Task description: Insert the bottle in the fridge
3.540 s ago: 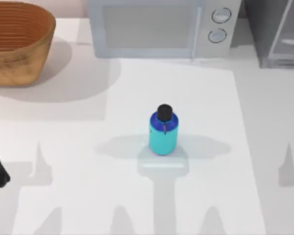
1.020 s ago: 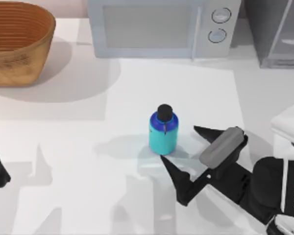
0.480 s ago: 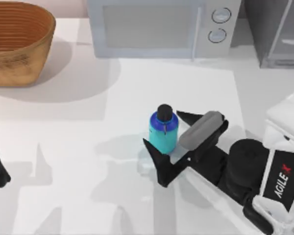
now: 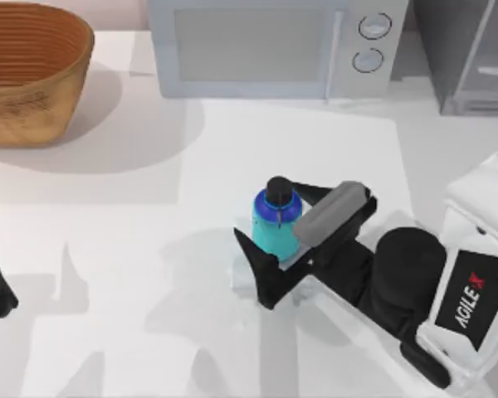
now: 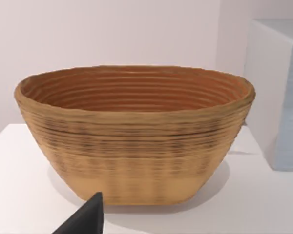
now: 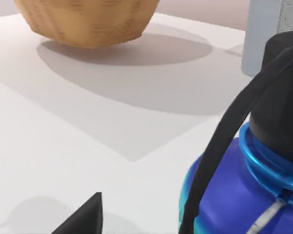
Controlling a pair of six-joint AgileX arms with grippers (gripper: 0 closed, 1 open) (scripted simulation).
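Bottle (image 4: pixel 275 222) stands upright mid-desk, fridge (image 4: pixel 469 54) at the far right corner. My right end effector (image 4: pixel 282 232) is spread, fingers straddling the body. I would close squarely on the body below the cap before lifting. Left end effector (image 5: pixel 85 219) parked at the left edge.

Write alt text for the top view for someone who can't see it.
The right claw, open, straddles an upright bottle mid-table. A basket sits back left, a microwave back centre, the fridge back right.
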